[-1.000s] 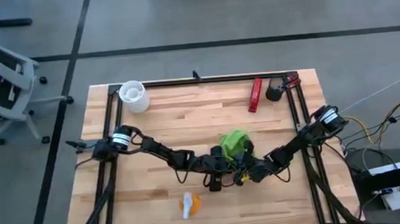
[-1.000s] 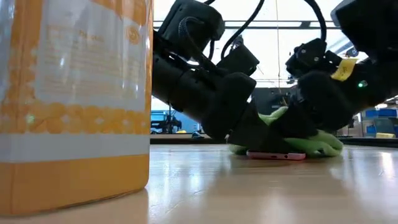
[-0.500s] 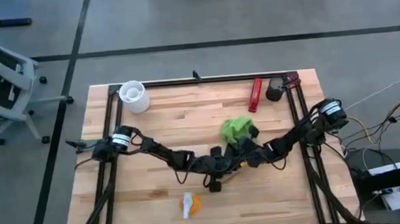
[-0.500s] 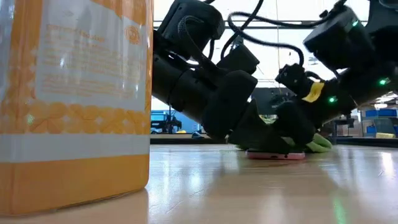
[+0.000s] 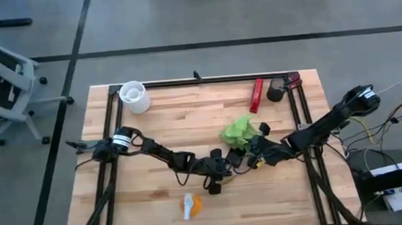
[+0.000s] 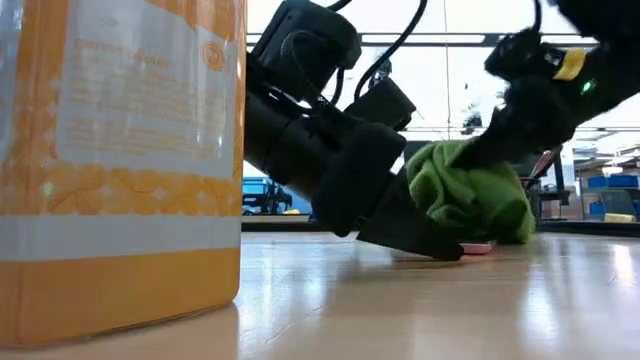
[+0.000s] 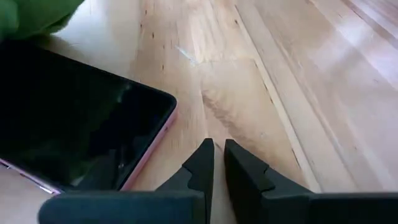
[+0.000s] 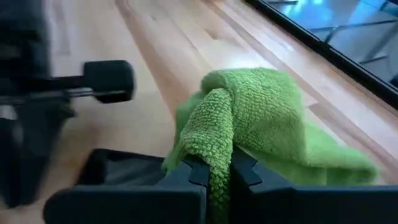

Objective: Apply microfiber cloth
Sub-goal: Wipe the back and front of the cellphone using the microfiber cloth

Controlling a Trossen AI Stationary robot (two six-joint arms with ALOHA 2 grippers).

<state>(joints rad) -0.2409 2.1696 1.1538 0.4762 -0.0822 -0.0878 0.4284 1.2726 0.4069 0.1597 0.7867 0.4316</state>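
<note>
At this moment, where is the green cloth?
In the high view, the microfiber cloth is right of the table's centre, pinched by the right gripper, beside the black phone.

Even, shadowless overhead light fills the high view, and the wooden counter (image 5: 152, 126) reads bright and sharp. In the low view, bright windows behind backlight the 2 arms into near silhouettes, and the close spray bottle (image 6: 120, 160) is blurred. The left wrist view shows pale glare across the wood grain and dim reflections in the phone (image 7: 68, 124) screen. In the right wrist view, the background softens behind the crisp microfiber cloth (image 8: 261, 118).
</note>
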